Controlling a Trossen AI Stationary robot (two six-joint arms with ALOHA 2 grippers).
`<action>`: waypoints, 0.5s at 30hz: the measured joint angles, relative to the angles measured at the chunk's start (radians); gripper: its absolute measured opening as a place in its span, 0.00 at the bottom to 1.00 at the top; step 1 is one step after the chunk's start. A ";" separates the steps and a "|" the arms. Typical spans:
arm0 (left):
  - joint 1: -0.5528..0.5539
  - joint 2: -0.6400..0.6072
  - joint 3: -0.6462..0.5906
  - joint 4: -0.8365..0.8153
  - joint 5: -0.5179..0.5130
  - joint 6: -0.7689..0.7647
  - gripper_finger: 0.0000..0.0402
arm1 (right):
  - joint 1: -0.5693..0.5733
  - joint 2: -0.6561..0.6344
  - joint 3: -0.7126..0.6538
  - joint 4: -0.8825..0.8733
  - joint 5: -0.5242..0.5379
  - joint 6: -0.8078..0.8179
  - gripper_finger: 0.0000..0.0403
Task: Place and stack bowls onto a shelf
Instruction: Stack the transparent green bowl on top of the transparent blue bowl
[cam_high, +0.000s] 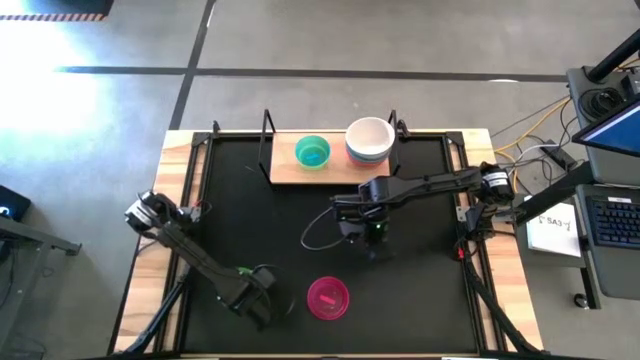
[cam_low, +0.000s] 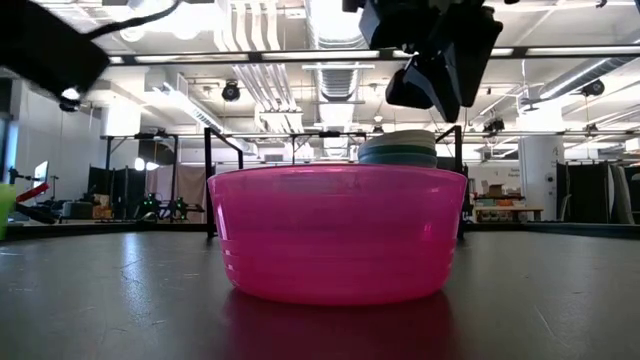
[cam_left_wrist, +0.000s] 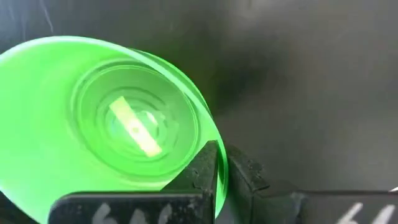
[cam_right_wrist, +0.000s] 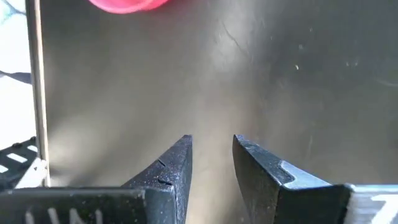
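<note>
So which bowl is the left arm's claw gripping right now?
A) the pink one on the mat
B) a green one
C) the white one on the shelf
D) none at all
B: in the left wrist view, the left gripper pinches the rim of the green bowl, while the magenta bowl sits free on the mat.

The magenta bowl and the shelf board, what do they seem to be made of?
The magenta bowl looks like glossy, translucent plastic: light glows through its wall and faint rings show. The shelf board looks like pale, matte wood, though laminate cannot be excluded.
</note>
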 joint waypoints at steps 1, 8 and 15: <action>0.013 -0.001 0.007 -0.004 -0.001 0.040 0.00 | -0.001 -0.003 0.000 -0.012 0.011 -0.005 0.26; 0.113 -0.003 0.095 -0.009 -0.095 0.372 0.00 | -0.036 -0.046 0.000 -0.044 0.099 -0.055 0.26; 0.237 -0.003 0.206 -0.065 -0.314 0.737 0.00 | -0.098 -0.137 0.000 -0.037 0.118 -0.064 0.26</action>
